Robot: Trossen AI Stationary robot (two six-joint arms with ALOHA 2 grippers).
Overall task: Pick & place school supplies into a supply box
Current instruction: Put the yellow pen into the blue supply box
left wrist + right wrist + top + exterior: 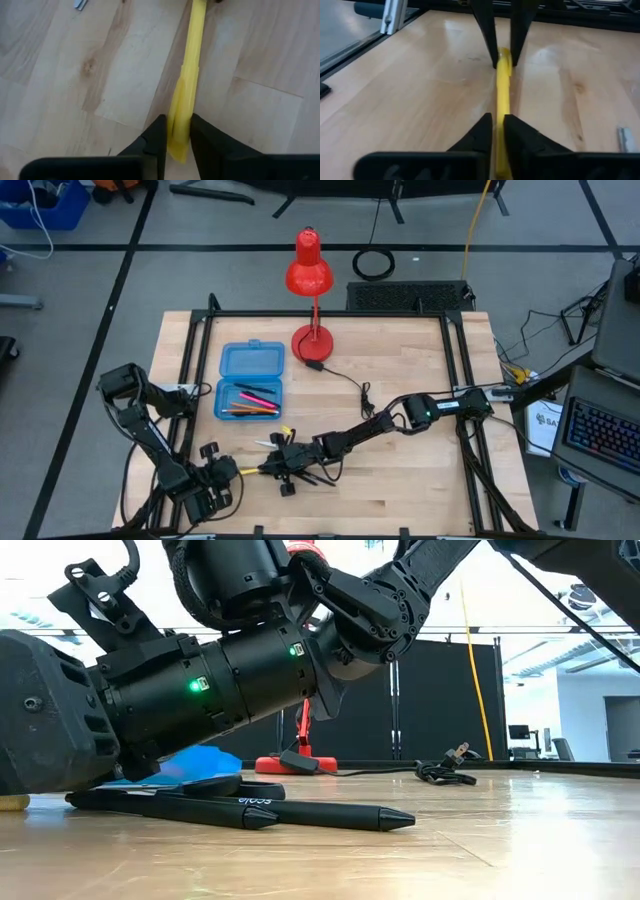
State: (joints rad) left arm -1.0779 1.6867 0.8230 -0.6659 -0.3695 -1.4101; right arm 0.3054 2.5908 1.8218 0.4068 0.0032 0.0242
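Crowding yellow pencil [187,85]: black pens [250,810].

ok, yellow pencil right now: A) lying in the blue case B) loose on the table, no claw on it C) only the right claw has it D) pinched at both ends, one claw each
D: the left wrist view shows the left claw closed on one end of the yellow pencil, and the right wrist view shows the right claw pinching the other end.

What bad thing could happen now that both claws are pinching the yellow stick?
The left gripper and right gripper each clamp one end of the yellow pencil. Pulling apart could snap it or make it slip out. The black pens lie close below, so the arms might knock them away.
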